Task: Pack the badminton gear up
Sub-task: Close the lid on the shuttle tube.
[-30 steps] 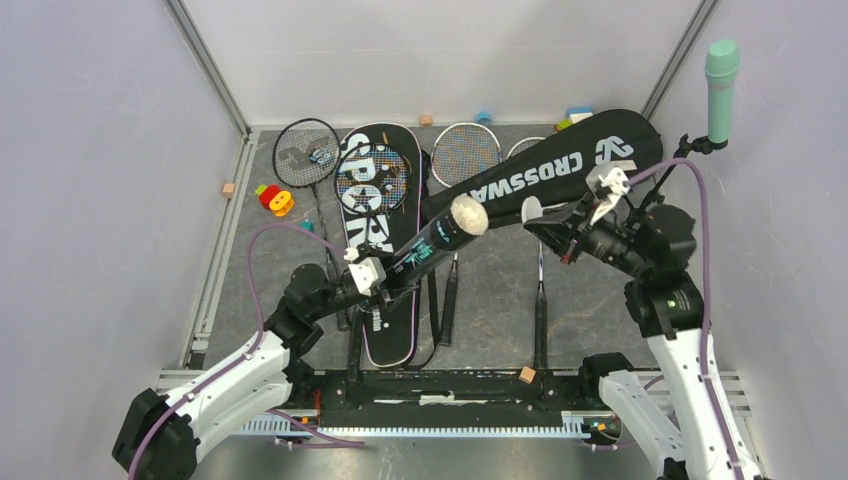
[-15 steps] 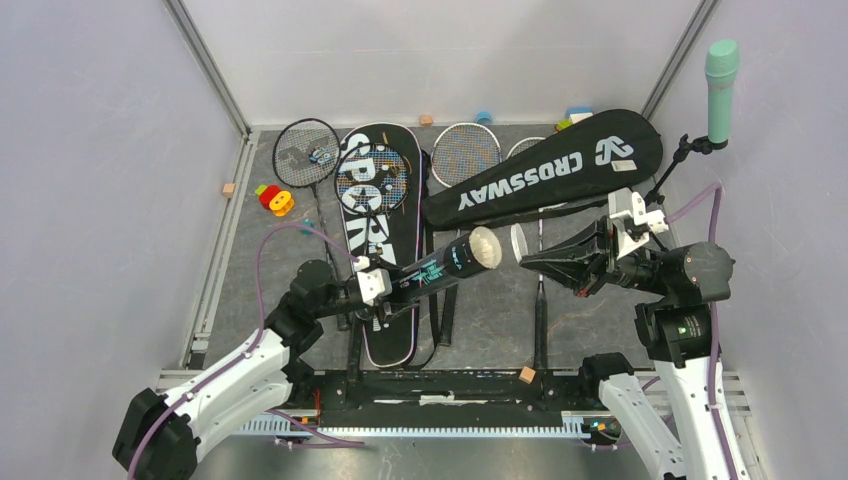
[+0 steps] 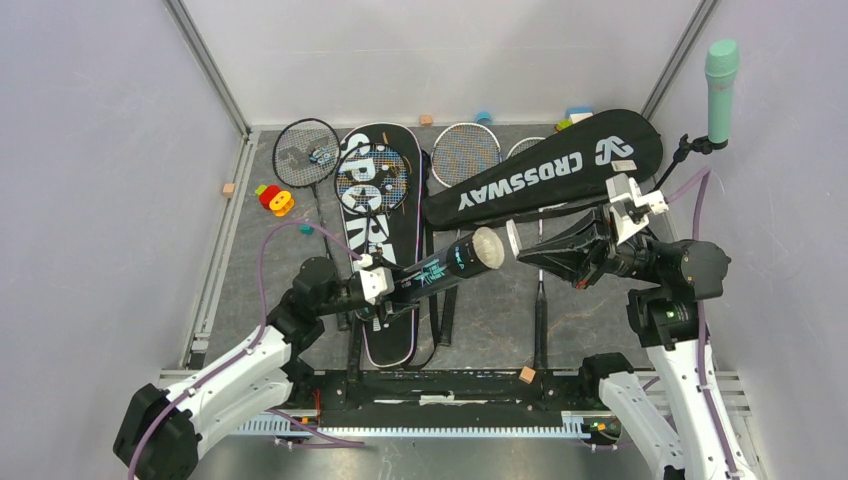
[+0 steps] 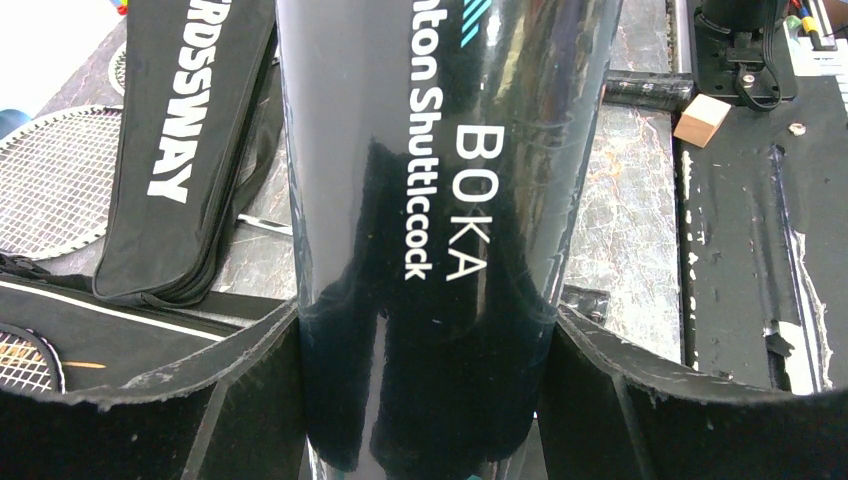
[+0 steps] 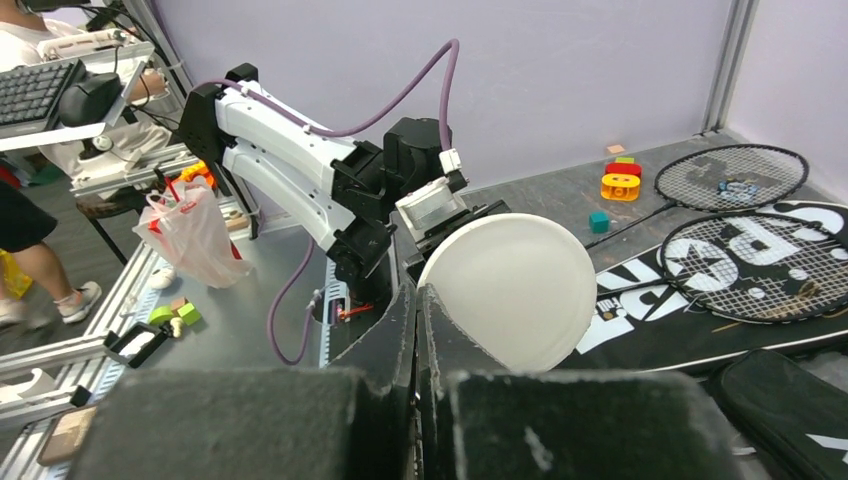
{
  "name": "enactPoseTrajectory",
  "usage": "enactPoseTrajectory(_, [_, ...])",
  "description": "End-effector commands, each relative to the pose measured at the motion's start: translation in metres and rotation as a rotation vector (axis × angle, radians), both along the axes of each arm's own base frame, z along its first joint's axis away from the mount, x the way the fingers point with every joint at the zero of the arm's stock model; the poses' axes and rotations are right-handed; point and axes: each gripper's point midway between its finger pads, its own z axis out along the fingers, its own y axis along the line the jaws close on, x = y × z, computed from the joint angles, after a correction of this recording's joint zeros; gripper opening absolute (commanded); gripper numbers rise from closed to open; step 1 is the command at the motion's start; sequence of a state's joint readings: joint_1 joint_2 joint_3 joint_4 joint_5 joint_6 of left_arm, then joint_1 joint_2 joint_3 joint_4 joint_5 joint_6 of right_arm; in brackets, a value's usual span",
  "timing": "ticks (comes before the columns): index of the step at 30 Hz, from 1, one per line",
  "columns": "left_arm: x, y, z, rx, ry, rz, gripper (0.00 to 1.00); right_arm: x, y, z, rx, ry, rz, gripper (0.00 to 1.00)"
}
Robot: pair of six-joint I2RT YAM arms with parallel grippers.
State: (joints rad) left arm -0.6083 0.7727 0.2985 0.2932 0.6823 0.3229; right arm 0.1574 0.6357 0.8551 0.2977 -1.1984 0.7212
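1. The left gripper (image 3: 378, 287) is clamped round the near end of the long black tube (image 3: 445, 263). In the wrist view its fingers (image 4: 240, 385) press both sides of the glossy wall lettered "BOKA", with no slack at either edge.
2. From that hand the tube runs forward and toward the other arm, lifted off the table (image 3: 250, 270). Its round mouth is pale inside.
3. The right gripper (image 3: 528, 250) has its jaws pinched together on the rim of a white round cap (image 3: 512, 240). Its wrist view shows the cap (image 5: 508, 290) standing just past the fingertips, face-on to the left arm.
4. Cap and tube mouth sit just apart, roughly in line, with only a thin gap between their edges.
5. The CROSSWAY bag (image 3: 545, 175) lies close on the far side of the right gripper, and a racket shaft (image 3: 541, 300) lies beneath it.
6. Under the left gripper lies the SPORT bag (image 3: 370, 230). On that hand's outer side, grey table surface reaches the wall rail.
7. Behind the right wrist stands the mint-green microphone (image 3: 721, 75), near the side wall.
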Motion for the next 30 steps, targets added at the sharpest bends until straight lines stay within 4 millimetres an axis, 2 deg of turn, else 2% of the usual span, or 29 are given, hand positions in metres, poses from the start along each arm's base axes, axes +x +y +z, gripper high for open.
enactPoseTrajectory(1, [0.01,-0.006,0.04,-0.065,-0.106,0.002,0.17,-0.003,0.003,0.006,0.018,-0.005,0.036,0.0])
enactPoseTrajectory(5, [0.009,-0.008,0.04,-0.072,-0.1,-0.004,0.17,0.002,0.009,-0.006,0.012,0.045,0.067,0.0])
enactPoseTrajectory(13, [0.01,-0.007,0.042,-0.076,-0.106,-0.001,0.17,0.003,0.029,-0.016,-0.008,0.083,0.139,0.0])
enactPoseTrajectory(20, [0.008,-0.007,0.044,-0.082,-0.11,-0.006,0.17,0.026,0.034,-0.038,-0.14,0.133,0.033,0.0])
enactPoseTrajectory(30, [0.006,-0.007,0.044,-0.087,-0.116,-0.015,0.17,0.032,0.042,-0.049,-0.194,0.178,0.041,0.0])
